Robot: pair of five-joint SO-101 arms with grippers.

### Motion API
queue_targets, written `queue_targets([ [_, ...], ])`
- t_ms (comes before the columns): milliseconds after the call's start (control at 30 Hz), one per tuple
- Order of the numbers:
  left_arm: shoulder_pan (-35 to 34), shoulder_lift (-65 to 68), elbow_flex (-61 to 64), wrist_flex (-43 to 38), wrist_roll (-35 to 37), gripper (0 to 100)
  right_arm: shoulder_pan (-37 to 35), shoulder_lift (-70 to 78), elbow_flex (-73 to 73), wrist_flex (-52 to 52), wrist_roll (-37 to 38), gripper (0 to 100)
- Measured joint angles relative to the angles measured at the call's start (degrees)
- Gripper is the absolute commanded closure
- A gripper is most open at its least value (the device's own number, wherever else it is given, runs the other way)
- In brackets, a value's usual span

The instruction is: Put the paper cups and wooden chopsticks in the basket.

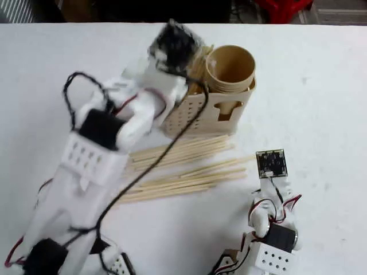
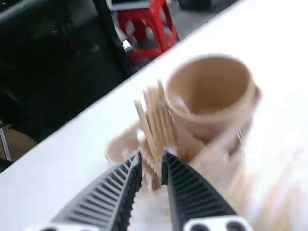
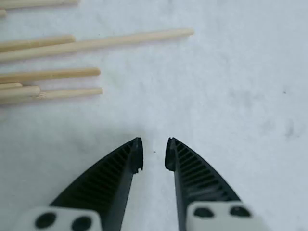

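My left jaws were open over a bundle of chopsticks (image 2: pixel 153 139) standing in the basket (image 1: pixel 243 106), with the stacked paper cups (image 2: pixel 211 91) just beyond them (all rather blurred). My right jaws stood slightly apart, gripping nothing, over the table (image 3: pixel 231 72); loose chopsticks (image 3: pixel 96 44) lay ahead of them.

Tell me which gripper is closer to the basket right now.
Left. The left gripper is directly above the basket, over its upright chopsticks; the right gripper is over bare table, beside the loose chopsticks.
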Motion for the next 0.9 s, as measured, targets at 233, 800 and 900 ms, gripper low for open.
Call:
queue_targets([
  [233, 3.6, -1.1, 13.5, 13.4, -12.3, 86, 0.0, 0.0, 0.0, 0.0, 0.0, 90.0],
  [800, 4.9, 31.1, 22.6, 6.2, -20.8, 87, 0.0, 0.0, 0.0, 0.0, 0.0, 90.0],
  [900, 5.0, 34.3, 21.5, 6.4, -21.7, 87, 0.0, 0.0, 0.0, 0.0, 0.0, 90.0],
])
